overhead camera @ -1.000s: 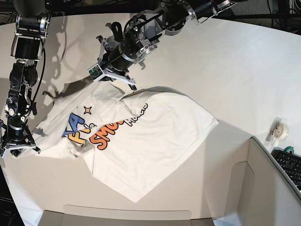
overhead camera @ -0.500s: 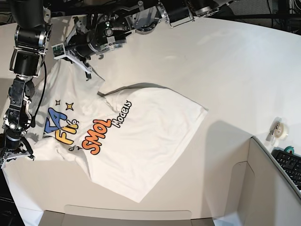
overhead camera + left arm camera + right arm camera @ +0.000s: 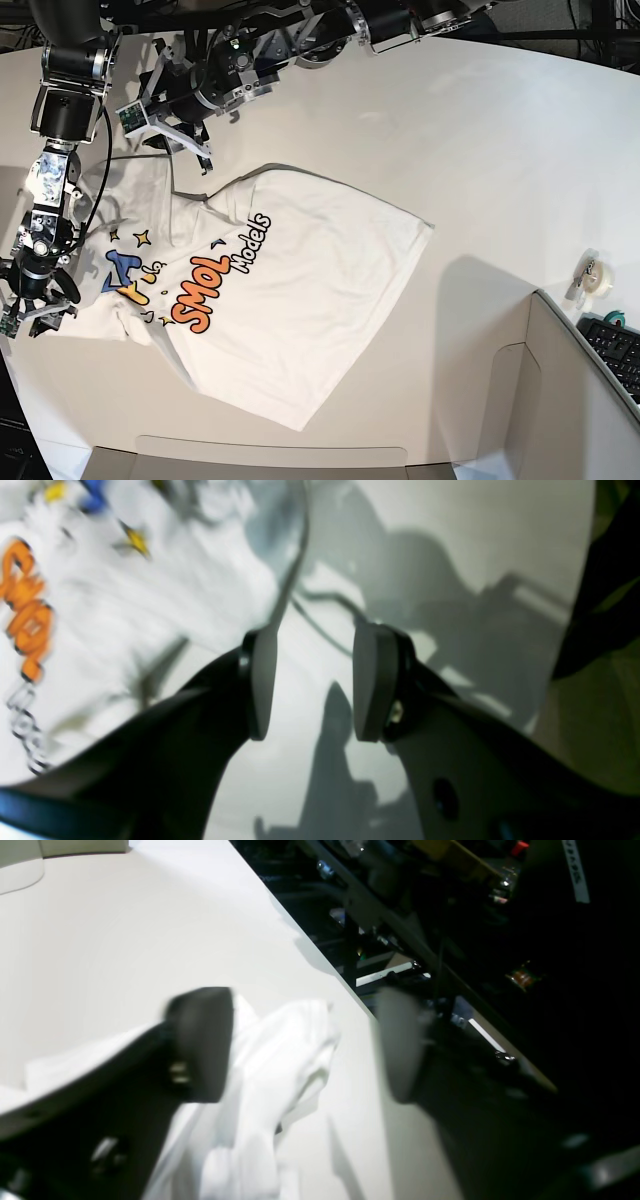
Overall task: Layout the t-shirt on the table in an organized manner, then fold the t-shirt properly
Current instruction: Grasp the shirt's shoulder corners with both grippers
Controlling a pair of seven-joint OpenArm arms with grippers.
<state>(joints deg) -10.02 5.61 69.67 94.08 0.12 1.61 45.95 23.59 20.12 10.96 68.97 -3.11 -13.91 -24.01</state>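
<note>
The white t-shirt (image 3: 300, 290) lies print-up on the white table (image 3: 480, 130), with its "SMOL Models" letters showing and some creases at its left side. My left gripper (image 3: 185, 150) hovers open just past the shirt's upper left corner. In the left wrist view the left gripper (image 3: 315, 685) has only bare table between its fingers, and the t-shirt (image 3: 125, 595) lies to the left. My right gripper (image 3: 30, 315) stands open at the shirt's left end. In the right wrist view the right gripper (image 3: 300, 1045) is spread over a bunched bit of the t-shirt (image 3: 280, 1060) and is not touching it.
A roll of tape (image 3: 592, 275) sits at the right. Beside it a grey box-like panel (image 3: 560, 390) and a keyboard (image 3: 615, 350) fill the lower right corner. In the right wrist view the table edge (image 3: 345, 985) runs close to the cloth, with dark clutter beyond.
The left gripper dragged the shirt's corner up and left, then both grippers opened and let go. The shirt has settled flatter on the table.
</note>
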